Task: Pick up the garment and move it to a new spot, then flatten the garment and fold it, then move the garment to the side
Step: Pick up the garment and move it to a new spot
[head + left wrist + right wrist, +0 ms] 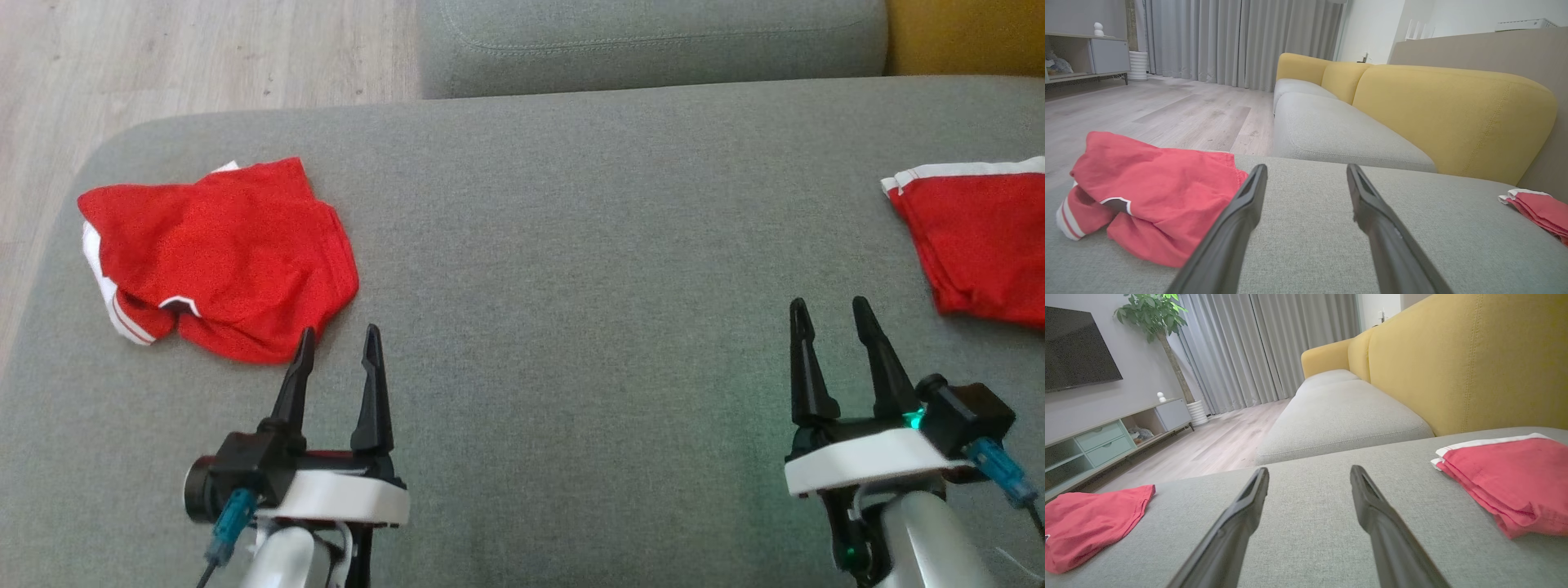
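**Crumpled red garment [229, 253] just ahead and left of your left gripper [340, 331]**

Your left gripper is spread and empty, its outer fingertip at the garment's near hem. The garment lies wider than deep on the grey seat cushion [571, 245]. Your right gripper [829, 304] (also spread, empty) is well apart, nearer a folded red garment [980, 237]. Only bare cushion lies between.

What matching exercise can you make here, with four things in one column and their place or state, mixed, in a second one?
Column one:
1 crumpled garment
2 folded garment
3 left hand
4 yellow backrest

Column two:
A open, holding nothing
B behind the grey sofa seat
C lying bunched at the robot's left
D stacked neatly at the robot's right

Pairs: 1-C, 2-D, 3-A, 4-B
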`<state>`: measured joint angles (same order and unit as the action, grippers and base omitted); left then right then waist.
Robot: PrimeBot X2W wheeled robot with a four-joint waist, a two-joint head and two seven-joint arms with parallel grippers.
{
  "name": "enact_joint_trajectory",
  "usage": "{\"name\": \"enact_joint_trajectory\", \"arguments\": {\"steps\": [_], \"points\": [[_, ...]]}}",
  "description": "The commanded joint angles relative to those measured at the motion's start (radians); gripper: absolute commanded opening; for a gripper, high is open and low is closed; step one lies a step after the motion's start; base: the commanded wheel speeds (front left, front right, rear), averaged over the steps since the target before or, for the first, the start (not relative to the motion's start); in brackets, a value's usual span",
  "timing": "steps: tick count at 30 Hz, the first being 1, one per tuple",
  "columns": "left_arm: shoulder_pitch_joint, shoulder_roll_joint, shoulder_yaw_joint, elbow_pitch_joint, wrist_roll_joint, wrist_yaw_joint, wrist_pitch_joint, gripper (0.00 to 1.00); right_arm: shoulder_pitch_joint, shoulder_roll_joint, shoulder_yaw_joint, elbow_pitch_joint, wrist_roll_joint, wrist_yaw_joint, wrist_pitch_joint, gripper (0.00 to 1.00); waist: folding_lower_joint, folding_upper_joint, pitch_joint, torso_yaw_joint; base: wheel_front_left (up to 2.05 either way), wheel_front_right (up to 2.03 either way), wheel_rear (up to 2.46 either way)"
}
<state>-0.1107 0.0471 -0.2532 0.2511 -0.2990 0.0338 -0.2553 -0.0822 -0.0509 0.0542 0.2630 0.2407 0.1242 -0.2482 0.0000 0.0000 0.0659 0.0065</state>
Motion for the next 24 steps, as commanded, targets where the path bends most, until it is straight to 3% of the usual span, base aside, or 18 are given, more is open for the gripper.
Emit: {"name": "enact_joint_trajectory", "arguments": {"steps": [1,15,24], "points": [[-0.012,0.003,0.036,-0.028,0.000,-0.004,-0.006,1.00,-0.020,0.000,0.028,-0.043,0.009,0.007,-0.013,1.00,0.0000,0.0000,-0.002,0.000,0.00,0.00,0.00],[-0.015,0.003,0.030,-0.027,-0.001,-0.005,-0.006,1.00,-0.007,0.001,0.038,-0.064,0.031,0.007,-0.013,1.00,0.0000,0.0000,-0.014,0.020,0.00,0.00,0.00],[-0.008,0.003,0.031,-0.019,0.008,-0.003,-0.006,1.00,0.033,0.001,0.102,-0.072,0.040,0.007,-0.013,1.00,0.0000,0.0000,-0.042,0.148,0.00,0.00,0.00]]}}
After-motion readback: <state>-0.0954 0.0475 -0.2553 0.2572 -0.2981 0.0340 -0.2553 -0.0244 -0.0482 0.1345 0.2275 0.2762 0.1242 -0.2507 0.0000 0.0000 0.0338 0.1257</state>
